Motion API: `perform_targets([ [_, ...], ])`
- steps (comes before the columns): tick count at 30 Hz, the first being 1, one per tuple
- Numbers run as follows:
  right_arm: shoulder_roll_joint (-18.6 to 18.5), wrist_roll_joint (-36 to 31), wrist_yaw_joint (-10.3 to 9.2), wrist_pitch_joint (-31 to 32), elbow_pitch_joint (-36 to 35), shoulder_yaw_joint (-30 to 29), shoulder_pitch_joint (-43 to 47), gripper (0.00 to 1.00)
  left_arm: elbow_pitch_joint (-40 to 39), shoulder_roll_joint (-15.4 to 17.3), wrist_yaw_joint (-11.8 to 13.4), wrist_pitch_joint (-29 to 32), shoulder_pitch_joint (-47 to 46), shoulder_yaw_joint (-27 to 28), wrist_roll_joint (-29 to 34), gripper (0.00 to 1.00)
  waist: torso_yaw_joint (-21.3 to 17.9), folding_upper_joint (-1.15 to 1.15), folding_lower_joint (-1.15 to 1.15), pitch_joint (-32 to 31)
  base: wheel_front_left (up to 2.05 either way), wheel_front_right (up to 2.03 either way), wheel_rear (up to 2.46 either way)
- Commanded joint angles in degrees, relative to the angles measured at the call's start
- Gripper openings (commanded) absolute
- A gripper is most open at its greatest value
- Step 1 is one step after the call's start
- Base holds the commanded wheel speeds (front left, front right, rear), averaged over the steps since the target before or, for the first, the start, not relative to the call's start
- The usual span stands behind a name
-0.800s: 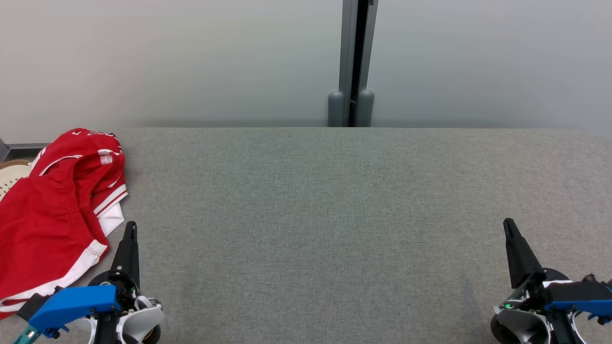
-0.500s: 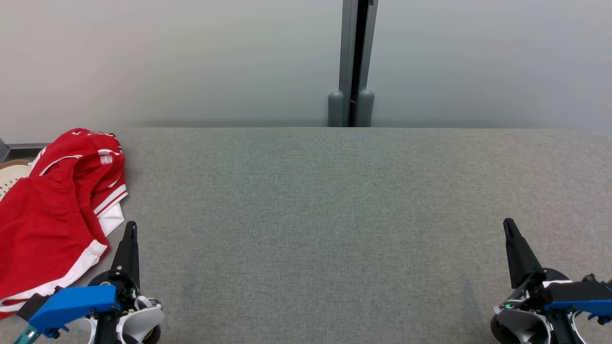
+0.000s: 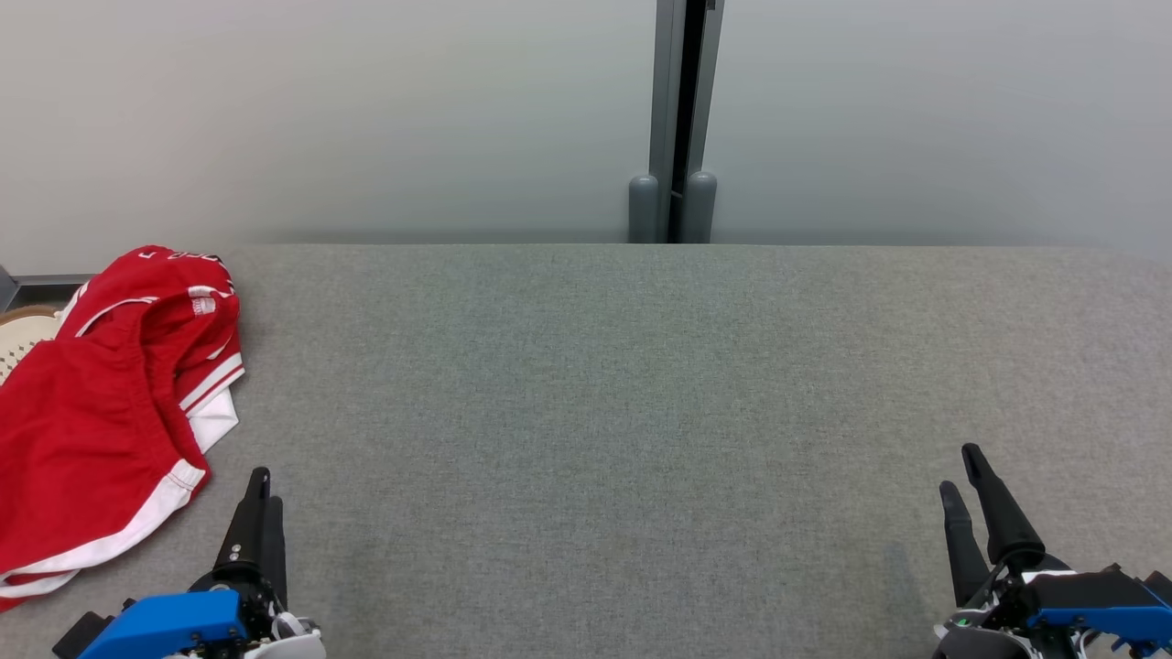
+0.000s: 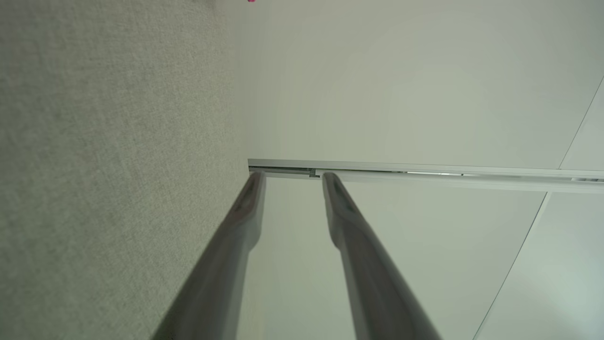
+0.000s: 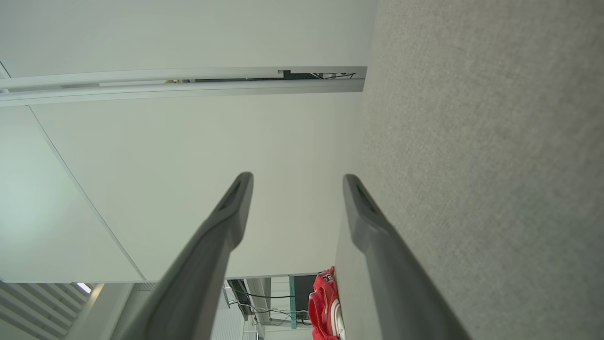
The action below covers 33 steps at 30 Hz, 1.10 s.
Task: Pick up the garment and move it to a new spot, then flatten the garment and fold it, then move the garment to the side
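Note:
The red garment point(image 3: 101, 412) with white trim lies crumpled at the left end of the grey fabric table point(image 3: 595, 412), part of it hanging over the left edge. It also shows small and distant in the right wrist view, garment point(image 5: 323, 302). My left gripper point(image 3: 261, 485) sits at the lower left, just right of the garment's white hem and apart from it. Its jaws stand open and empty, left gripper point(image 4: 293, 177). My right gripper point(image 3: 960, 469) is at the lower right, far from the garment, open with nothing between its fingers, right gripper point(image 5: 297, 178).
A pale wall runs behind the table, with a grey vertical post point(image 3: 673, 119) at its middle. A cream perforated object point(image 3: 23, 334) peeks out at the left edge behind the garment. Bare grey table stretches between the two grippers.
Both grippers have drawn back toward the bottom of the head view. The right gripper has opened so that both of its fingers show. The garment has not moved.

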Motion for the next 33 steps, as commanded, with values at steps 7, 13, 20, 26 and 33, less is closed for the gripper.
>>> perform_targets([
  [7, -0.2, -1.28, 0.05, -2.35, -0.43, 1.65, -0.5, 1.0, -2.18, 0.26, -0.03, -2.33, -0.53, -1.93, 1.31, 1.0, -0.01, 0.0, 0.0, 0.03, 0.0, 0.0, 0.0],
  [13, -0.24, -4.62, 0.06, -3.96, 0.27, 1.55, -0.8, 1.0, -2.94, 0.29, -0.04, -3.93, -0.08, -2.31, 4.43, 1.0, -0.02, 0.0, 0.0, 0.06, 0.0, 0.0, 0.0],
  [20, -0.29, -14.41, 0.07, -5.71, -1.91, 1.44, -0.85, 1.0, -4.87, 0.32, 0.9, -5.69, 0.22, -2.31, 11.24, 1.0, -0.07, 0.0, 0.0, 0.14, 0.0, 0.0, 0.0],
  [26, -0.33, -22.72, 0.07, -7.13, -4.69, 2.22, -0.2, 1.0, -7.16, 0.35, 2.0, -7.09, 0.43, -2.84, 19.03, 1.0, -0.05, 0.0, 0.0, 0.24, 0.0, 0.0, 0.0],
  [33, -0.38, -30.97, 0.09, -8.65, -6.13, 3.16, 0.29, 1.0, -8.72, 0.38, 2.82, -8.61, 1.13, -4.05, 27.97, 1.0, -0.04, 0.0, 0.0, 0.32, 0.0, 0.0, 0.0],
])
